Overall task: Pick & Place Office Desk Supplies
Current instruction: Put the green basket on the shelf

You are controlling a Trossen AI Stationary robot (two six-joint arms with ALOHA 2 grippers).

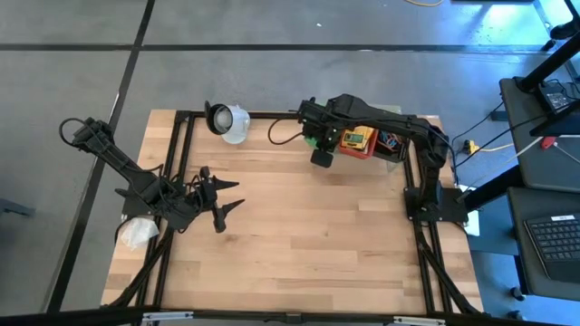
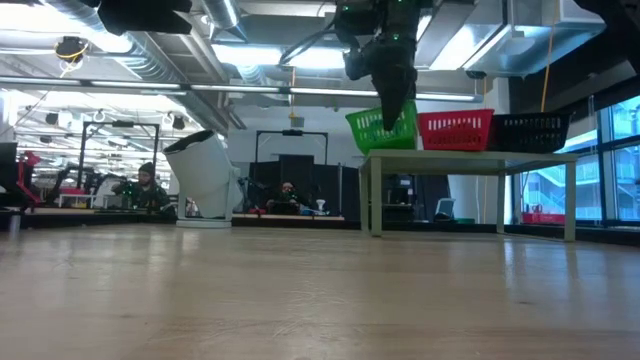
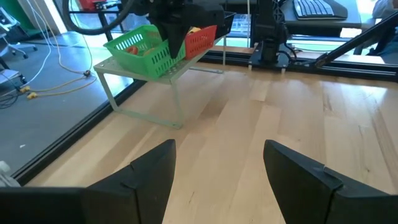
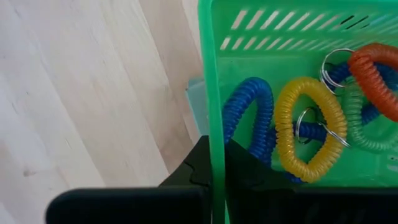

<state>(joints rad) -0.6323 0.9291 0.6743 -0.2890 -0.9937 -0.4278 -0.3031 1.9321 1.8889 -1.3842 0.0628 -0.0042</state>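
Pale wooden bench [image 1: 299, 235] is bare in the middle while the closed right claw [image 4: 214, 165] pinches the green basket's [image 4: 298, 93] rim, coiled wrist keyrings [image 4: 311, 127] inside; letting go seems next, the left claw [image 1: 222, 195] waiting open.

We've got two matte black arms, chunky jointed links with black cables looping off the left arm [image 1: 109, 154] and right arm [image 1: 399, 127]. Fingers [image 3: 146, 177] are dark, flat, wedge-shaped plastic with angled edges.
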